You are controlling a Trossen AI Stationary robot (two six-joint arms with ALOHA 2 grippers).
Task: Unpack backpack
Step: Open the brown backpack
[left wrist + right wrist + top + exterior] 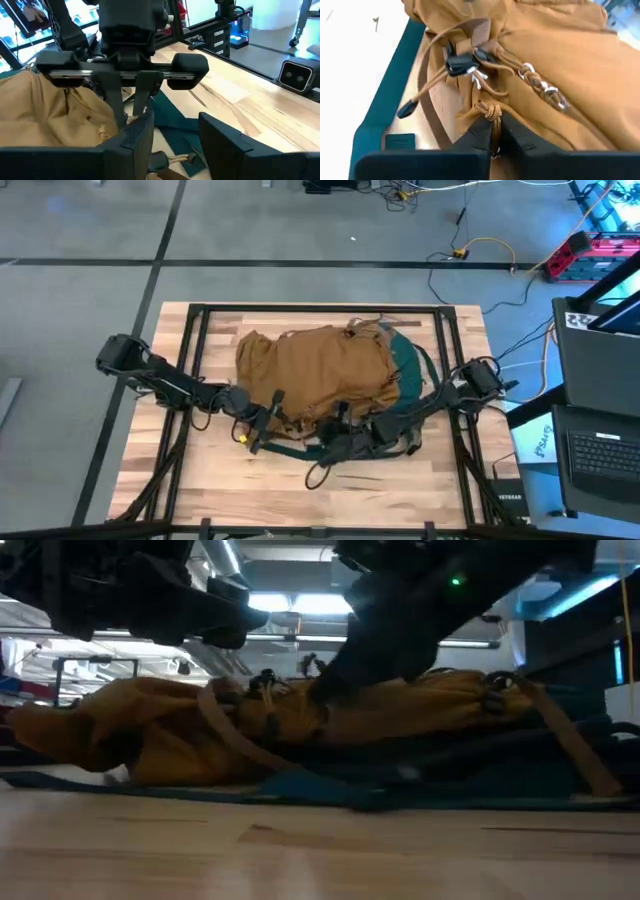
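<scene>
From above, the large soft tan-brown fabric backpack with dark teal-green base (325, 370) lay across the middle of the pale wooden slatted table (200, 480), with grey floor and loose cables beyond the far edge. The left pincer (262, 423) sat at the pack's near-left edge and the right pincer (340, 432) just beside it to the right, on the near rim. Bare wood lay open on the near side of both; a dark metal frame bordered the table.

At table height the backpack (300, 735) sprawled flat on the boards, a teal strap trailing forward. Both arms showed only as dark blurred masses overhead, cut off by the top edge; a bright ceiling-lit room lay behind.

From the left wrist, the left pincer (175, 135) stood spread, nothing between its fingers, tan fabric beside it and the right arm's dark body just ahead.

From the right wrist, the right pincer (495, 135) was pinching a knotted tan cord pull (490, 114) on the backpack, near a black cord lock (460, 64).
</scene>
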